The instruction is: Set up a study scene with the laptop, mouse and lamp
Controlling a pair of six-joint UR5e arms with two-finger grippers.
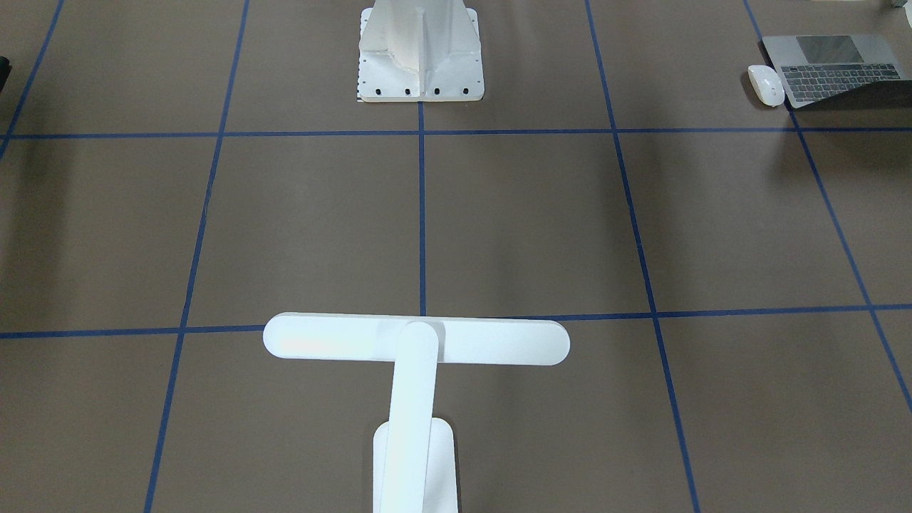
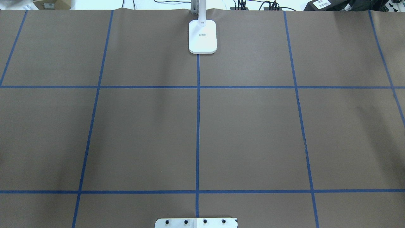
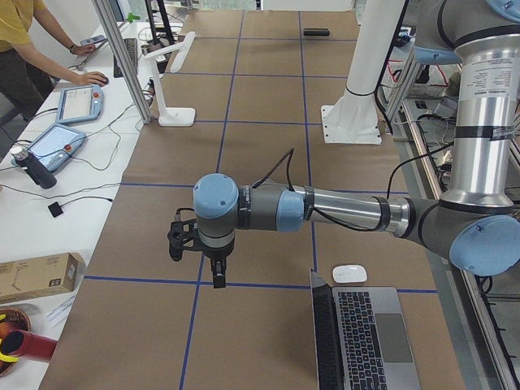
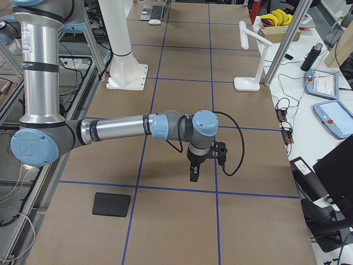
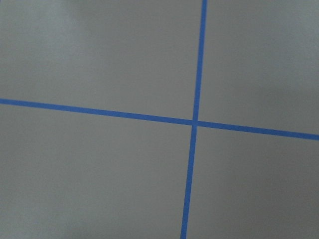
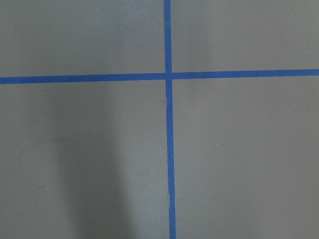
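The white lamp [image 1: 417,340] stands at the table's far middle edge, its base [image 2: 202,36] on the centre tape line. The grey laptop [image 1: 841,68] lies open at the table's left end, with the white mouse [image 1: 766,85] beside it. In the left side view the laptop [image 3: 357,341] and mouse [image 3: 349,274] are to the right of my left gripper [image 3: 218,278], which hangs above the paper. My right gripper [image 4: 193,175] hovers over a tape line at the other end. I cannot tell whether either gripper is open or shut. Both wrist views show only paper and tape.
A white bolted pedestal [image 1: 420,50] stands at the robot's side of the table. A black mouse pad [image 4: 111,204] lies near the right end. A person [image 3: 24,49] is at a side bench with tablets [image 3: 77,101]. Blue tape [image 2: 198,126] grids the brown paper.
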